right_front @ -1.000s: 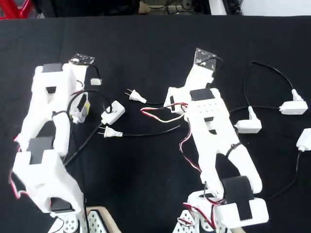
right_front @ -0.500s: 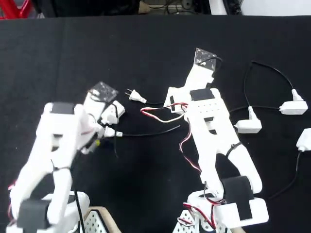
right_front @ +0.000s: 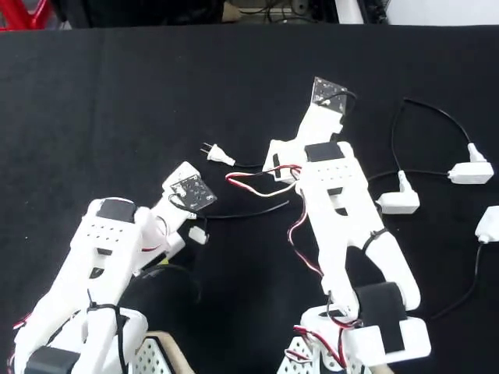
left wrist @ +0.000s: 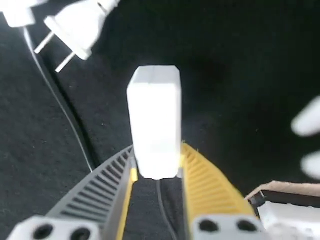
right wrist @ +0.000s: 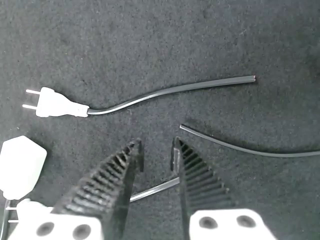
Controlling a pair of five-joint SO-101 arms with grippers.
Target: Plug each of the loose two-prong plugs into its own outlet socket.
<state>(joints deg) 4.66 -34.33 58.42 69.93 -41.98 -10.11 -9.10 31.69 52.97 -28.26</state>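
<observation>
My left gripper point(left wrist: 156, 167) is shut on a white outlet socket block point(left wrist: 154, 110), holding it by one end just above the black cloth. In the high view that gripper point(right_front: 185, 188) is left of centre. A loose two-prong plug point(left wrist: 75, 27) lies close by the block. Another two-prong plug point(right_front: 217, 154) lies at mid-table, left of my right gripper point(right_front: 274, 160). The right gripper point(right wrist: 156, 150) hangs open by a narrow gap with nothing held, over a thin black cable point(right wrist: 155, 189). That plug point(right wrist: 50, 102) and a white block point(right wrist: 20, 165) lie beside it.
Three white adapter blocks point(right_front: 472, 171) point(right_front: 398, 202) point(right_front: 490, 222) with black cables lie at the right of the black cloth point(right_front: 117, 86). Loose cable ends point(right wrist: 250, 78) run under the right arm. Bare cloth lies across the back and far left.
The left arm swung from the far left in toward the middle and front, its gripper still shut on the socket block. The right arm has not moved.
</observation>
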